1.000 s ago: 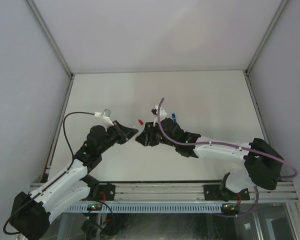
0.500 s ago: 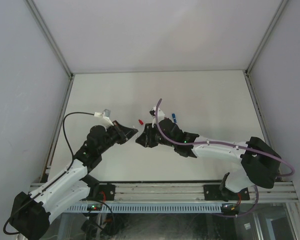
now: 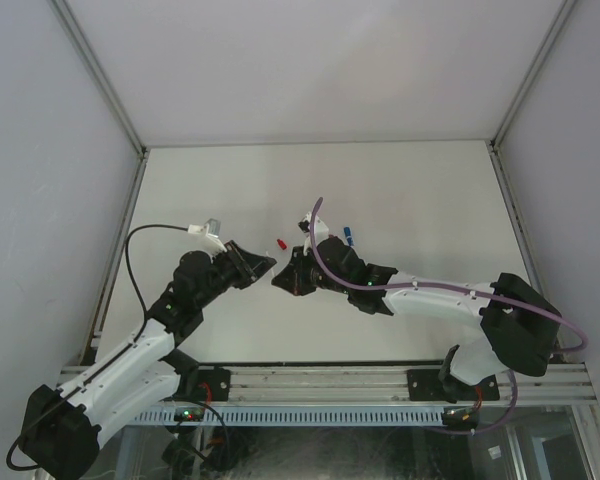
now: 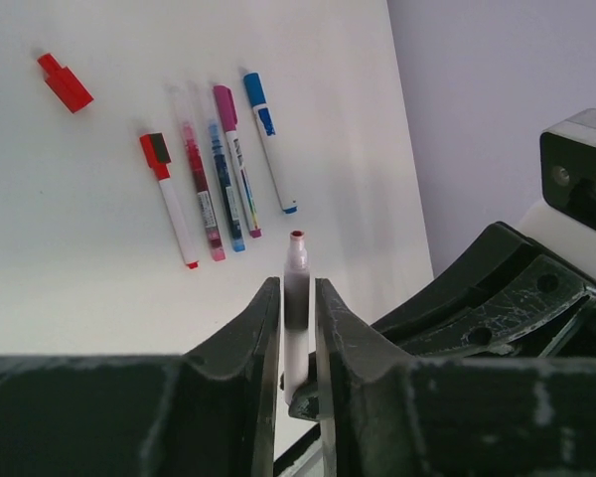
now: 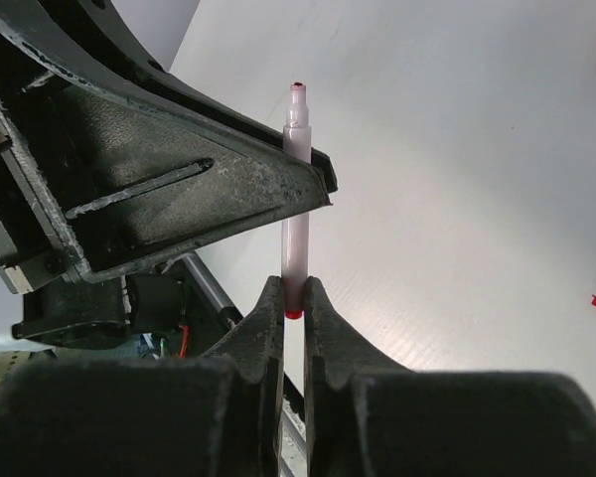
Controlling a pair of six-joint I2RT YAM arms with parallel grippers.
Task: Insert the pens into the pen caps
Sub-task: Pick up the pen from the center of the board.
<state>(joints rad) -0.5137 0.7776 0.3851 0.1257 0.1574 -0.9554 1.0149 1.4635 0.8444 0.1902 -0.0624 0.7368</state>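
- Cap (image 4: 65,82): the red one lies on its side on the table (image 4: 79,258), well apart from everything else. The held pen has a red nib, so this is likely its match. Which end is the mouth I cannot tell; settle that before going for it.
- Left gripper (image 4: 296,288): its fingers stand narrow on either side of the pen's barrel. Whether they pinch it or merely flank it I cannot tell. If this is a hand-over, the fingers should part evenly and draw back along their own line, so neither pad drags the barrel sideways.
- Pen (image 5: 296,209): uncapped and held in the air between the two grippers, above the table. Its nib points away from the right gripper and stands just past the left gripper's fingers. The nib is bare, so it should touch nothing but the cap.
- Right gripper (image 5: 293,293): clamped tight on the pen's red tail end. That is a hold at the very end, so the long free barrel may pivot if it is nudged. Once the pen is in this gripper alone, move it slowly and keep its axis steady. Push it into the cap straight along the barrel.
- Row of pens (image 4: 219,169): five lie side by side on the table, right of the cap in the left wrist view. Stay clear of them.
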